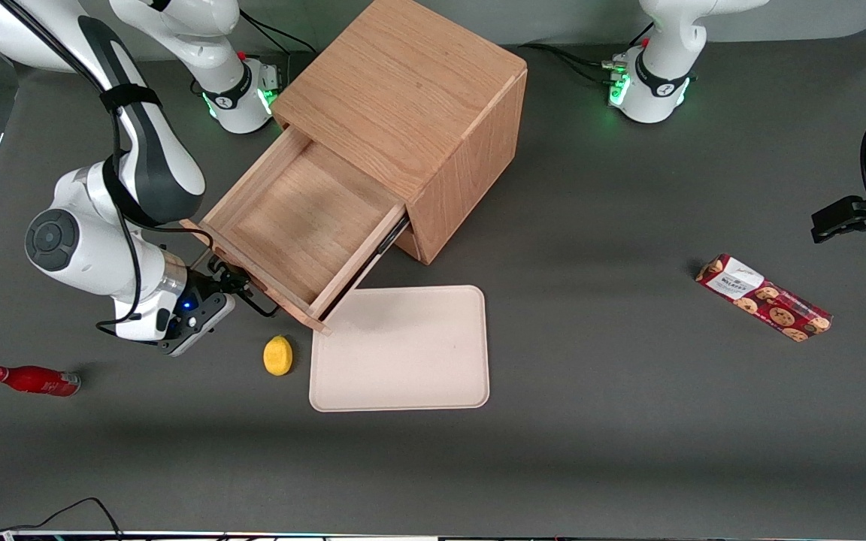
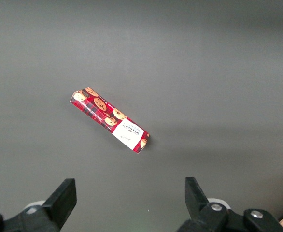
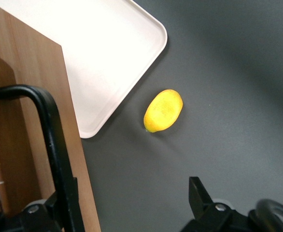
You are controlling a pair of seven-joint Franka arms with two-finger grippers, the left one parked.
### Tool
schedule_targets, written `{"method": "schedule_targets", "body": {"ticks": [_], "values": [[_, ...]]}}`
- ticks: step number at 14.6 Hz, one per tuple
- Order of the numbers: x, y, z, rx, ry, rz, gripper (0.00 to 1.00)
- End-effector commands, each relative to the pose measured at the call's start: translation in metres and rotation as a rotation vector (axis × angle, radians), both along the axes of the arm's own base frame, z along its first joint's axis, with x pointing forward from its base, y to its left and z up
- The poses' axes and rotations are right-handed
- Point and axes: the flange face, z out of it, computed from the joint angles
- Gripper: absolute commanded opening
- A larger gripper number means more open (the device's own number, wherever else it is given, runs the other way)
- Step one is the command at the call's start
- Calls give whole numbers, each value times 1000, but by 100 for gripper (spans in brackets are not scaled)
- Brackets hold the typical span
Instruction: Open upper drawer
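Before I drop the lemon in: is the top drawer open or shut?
Open. The top drawer is pulled well out of the cabinet, its bare inside showing. The gripper is at its handle.

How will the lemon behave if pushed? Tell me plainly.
The lemon, oval and lying on its side, would probably roll crookedly. Its smooth rounded skin may slip in a pinch. The gripper, open, hangs near it at the front of the upper drawer.

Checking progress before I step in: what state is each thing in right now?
upper drawer: pulled far out, nothing inside.
gripper: at the drawer's black handle, fingers open.
tray: flat, bare.
lemon: loose on the table, beside the tray.
red bottle: lying down.
cookie pack: lying flat, closed.
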Motion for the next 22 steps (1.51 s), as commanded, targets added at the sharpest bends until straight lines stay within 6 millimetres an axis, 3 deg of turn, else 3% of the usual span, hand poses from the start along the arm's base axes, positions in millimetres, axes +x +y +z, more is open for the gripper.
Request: {"method": "schedule_targets", "body": {"ticks": [1, 6, 15, 19, 22], "values": [[9, -16, -23, -50, -5, 12, 100], [10, -18, -3, -56, -3, 8, 100], [7, -21, 70, -82, 50, 0, 100], [-5, -24, 112, -99, 14, -35, 100], [-21, -44, 162, -121, -32, -265, 100]]}}
